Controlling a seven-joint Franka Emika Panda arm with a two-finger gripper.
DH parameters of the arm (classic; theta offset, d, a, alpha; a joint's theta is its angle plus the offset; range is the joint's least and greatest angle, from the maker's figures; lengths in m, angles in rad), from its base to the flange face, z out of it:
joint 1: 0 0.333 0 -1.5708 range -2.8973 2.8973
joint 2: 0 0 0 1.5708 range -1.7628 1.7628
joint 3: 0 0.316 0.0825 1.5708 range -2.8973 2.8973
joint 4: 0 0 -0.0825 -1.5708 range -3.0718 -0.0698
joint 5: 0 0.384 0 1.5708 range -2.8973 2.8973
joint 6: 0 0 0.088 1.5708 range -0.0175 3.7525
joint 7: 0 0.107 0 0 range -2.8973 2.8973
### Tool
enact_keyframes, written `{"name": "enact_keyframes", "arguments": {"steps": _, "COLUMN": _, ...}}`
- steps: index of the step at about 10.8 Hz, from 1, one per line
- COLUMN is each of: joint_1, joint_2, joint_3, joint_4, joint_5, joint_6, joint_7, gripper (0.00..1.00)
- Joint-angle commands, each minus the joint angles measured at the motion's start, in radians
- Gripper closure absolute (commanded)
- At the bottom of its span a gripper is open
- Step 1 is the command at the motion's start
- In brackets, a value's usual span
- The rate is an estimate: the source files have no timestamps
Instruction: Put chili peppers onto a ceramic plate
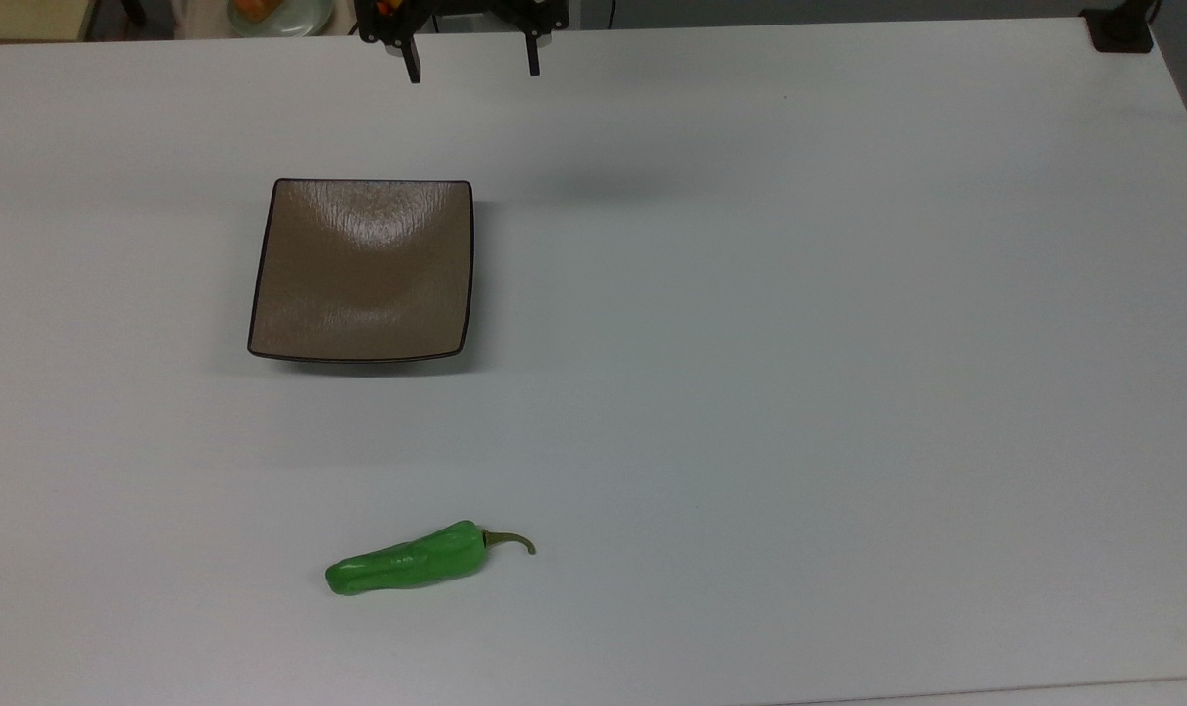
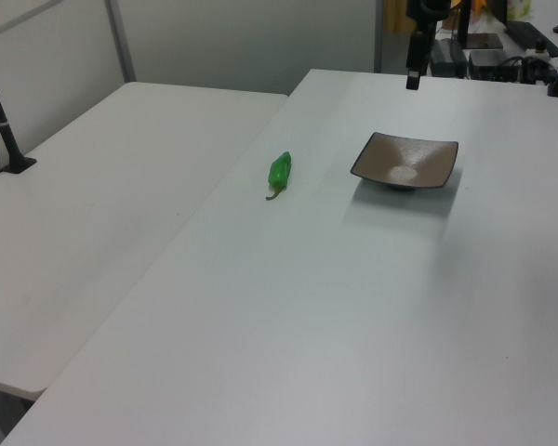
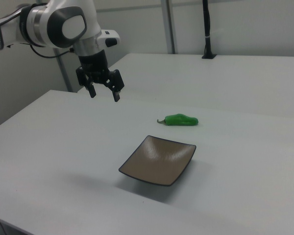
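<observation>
Gripper: black two-finger gripper (image 3: 104, 93) hung above the white table (image 1: 848, 294), fingers apart, holding nothing.
Pepper: glossy green chili pepper (image 1: 407, 562) lay near the table edge at the top view's bottom.
Plate: square taupe ceramic plate (image 1: 289, 284) sat bare, well apart from the pepper.
Right view alone: white arm (image 3: 59, 22).

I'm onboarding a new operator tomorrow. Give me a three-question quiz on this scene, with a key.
1. True or false: the pepper already lies on the plate.
2. The gripper is: A) shut on the pepper, B) open and holding nothing, C) resting on the plate.
3. In the top view, toward which side does the pepper's stem point?

Key:
1. False; it lies on the table, apart from the plate.
2. B
3. The top view's right.
</observation>
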Motion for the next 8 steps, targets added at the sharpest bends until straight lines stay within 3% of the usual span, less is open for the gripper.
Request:
{"name": "enact_keyframes", "arguments": {"steps": 1, "joint_1": 0.000, "joint_2": -0.018, "joint_3": -0.006, "joint_4": -0.027, "joint_5": -0.013, "joint_6": 0.027, "joint_7": -0.032, "gripper": 0.00}}
{"name": "enact_keyframes", "arguments": {"steps": 6, "joint_1": 0.002, "joint_2": -0.005, "joint_3": -0.006, "joint_4": -0.021, "joint_5": -0.013, "joint_6": 0.028, "joint_7": -0.032, "gripper": 0.00}}
{"name": "enact_keyframes", "arguments": {"steps": 8, "joint_1": 0.000, "joint_2": 0.060, "joint_3": -0.004, "joint_4": 0.026, "joint_5": -0.012, "joint_6": 0.033, "joint_7": 0.052, "gripper": 0.00}}
